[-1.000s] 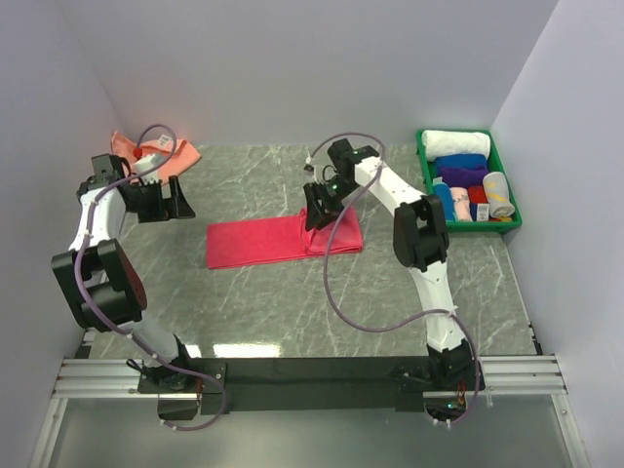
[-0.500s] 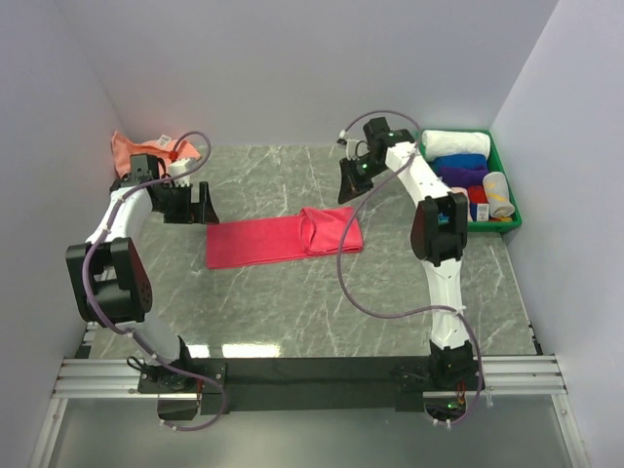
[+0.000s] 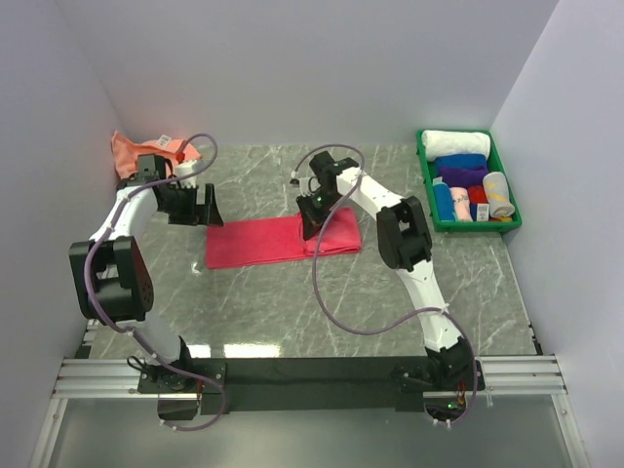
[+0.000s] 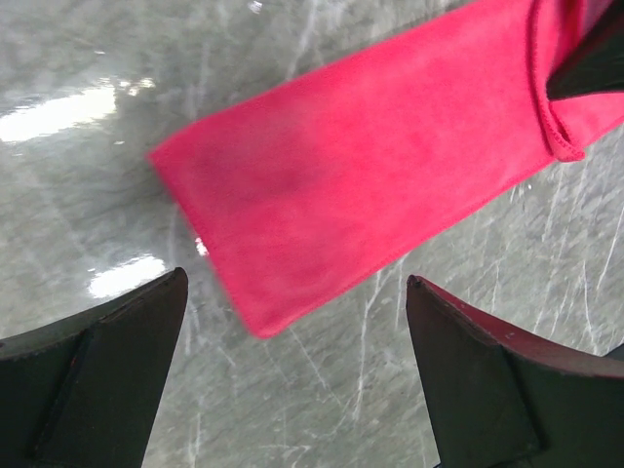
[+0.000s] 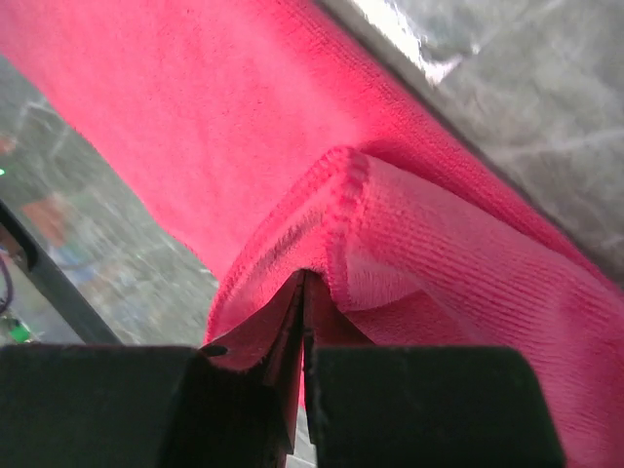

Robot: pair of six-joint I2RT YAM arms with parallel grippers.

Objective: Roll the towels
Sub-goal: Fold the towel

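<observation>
Right pincer (image 3: pixel 310 216): pinched almost fully closed on a raised fold of the flat crimson-pink cloth towel (image 3: pixel 258 242), at the towel's right end, where the cloth lies doubled over. Stitched hem caught between the black fingers (image 5: pixel 146 409), confirmed in the right wrist view.

Left pincer (image 3: pixel 200 210): spread wide, holding nothing, poised over the same towel's left end. Contact with the cloth not determinable.

Crimson-pink cloth towel: laid out as a long strip, left to right, across the middle of the grey marbled bench (image 3: pixel 292 302), with its left part flat.

Crumpled salmon-orange cloth towel (image 3: pixel 132 148): far left corner of the bench, beyond the left arm.

Green plastic tray (image 3: pixel 422 146): far right corner of the bench, holding a rolled white towel (image 3: pixel 455 142), a rolled blue towel (image 3: pixel 460 161) and a rolled purple towel (image 3: pixel 463 177), with smaller rolls along its near side.
</observation>
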